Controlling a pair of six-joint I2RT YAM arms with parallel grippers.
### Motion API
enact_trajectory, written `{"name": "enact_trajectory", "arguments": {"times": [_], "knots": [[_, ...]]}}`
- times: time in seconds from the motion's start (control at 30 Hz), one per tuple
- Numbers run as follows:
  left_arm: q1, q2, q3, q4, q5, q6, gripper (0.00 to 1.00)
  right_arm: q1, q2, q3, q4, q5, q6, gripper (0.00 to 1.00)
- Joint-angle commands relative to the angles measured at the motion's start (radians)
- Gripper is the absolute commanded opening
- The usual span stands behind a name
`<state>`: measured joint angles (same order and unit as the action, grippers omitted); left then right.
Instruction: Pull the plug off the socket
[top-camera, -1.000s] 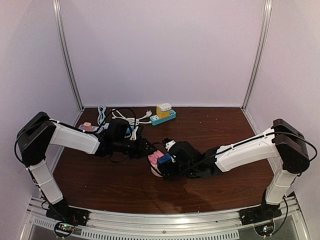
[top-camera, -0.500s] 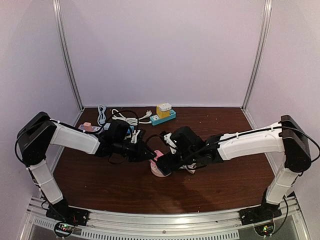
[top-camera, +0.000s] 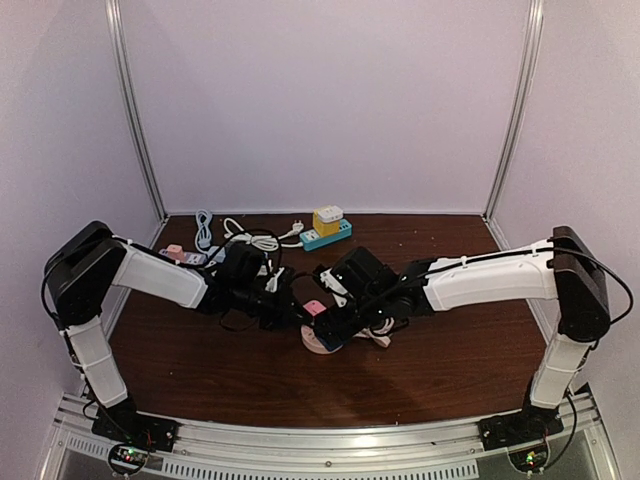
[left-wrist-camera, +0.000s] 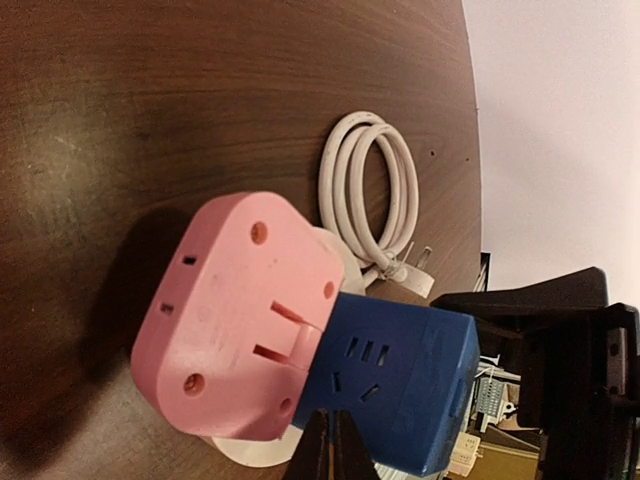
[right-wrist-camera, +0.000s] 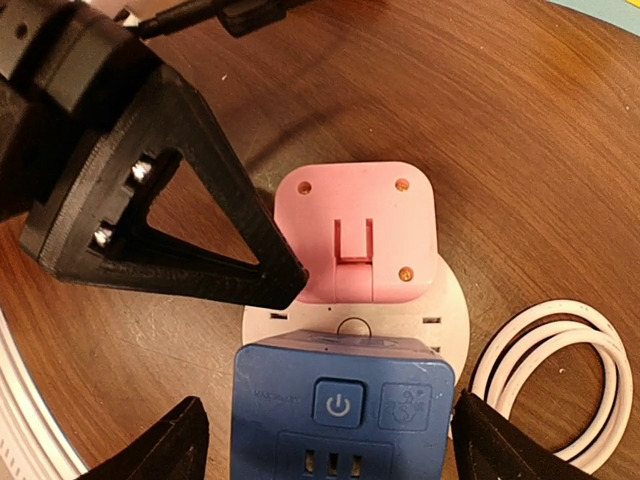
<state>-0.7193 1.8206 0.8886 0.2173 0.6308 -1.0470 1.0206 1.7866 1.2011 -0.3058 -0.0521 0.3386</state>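
Note:
A round white socket base (right-wrist-camera: 445, 312) lies on the dark wood table with a pink plug block (right-wrist-camera: 356, 228) and a blue cube adapter (right-wrist-camera: 342, 405) plugged into it. The same pink block (left-wrist-camera: 240, 310) and blue cube (left-wrist-camera: 405, 385) show in the left wrist view. My right gripper (right-wrist-camera: 335, 445) is open, one finger on each side of the blue cube. My left gripper (left-wrist-camera: 335, 445) is shut, and its tips (right-wrist-camera: 285, 285) rest at the pink block's edge by the seam with the blue cube. In the top view both grippers, left (top-camera: 297, 310) and right (top-camera: 335, 328), meet at the socket.
A coiled white cable (right-wrist-camera: 550, 380) lies beside the socket base. At the back stand a teal power strip (top-camera: 330, 237) with a yellow adapter (top-camera: 327, 217), loose white cables (top-camera: 255, 240) and small pink and purple items (top-camera: 180, 254). Enclosure walls ring the table.
My right gripper has stayed over the socket and now straddles the blue cube. My left gripper has moved right up to the pink block.

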Motion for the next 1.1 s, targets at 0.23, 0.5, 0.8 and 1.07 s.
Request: {"name": "enact_trajectory", "arguments": {"times": [0.23,0.5,0.8,1.07], "knots": [[-0.002,0.049,0.009,0.164,-0.065,-0.114,0.0,-0.001,0.039,0.081,-0.074,0.114,0.031,0.72],[-0.001,0.067,-0.001,0.111,-0.077,-0.099,0.0,0.002,0.051,0.068,-0.069,0.096,0.058,0.68],[-0.002,0.075,-0.022,0.059,-0.095,-0.088,0.0,0.007,0.069,0.075,-0.082,0.115,0.075,0.77],[-0.002,0.094,-0.019,0.012,-0.12,-0.068,0.0,0.01,0.053,0.061,-0.046,0.148,0.08,0.49]]}}
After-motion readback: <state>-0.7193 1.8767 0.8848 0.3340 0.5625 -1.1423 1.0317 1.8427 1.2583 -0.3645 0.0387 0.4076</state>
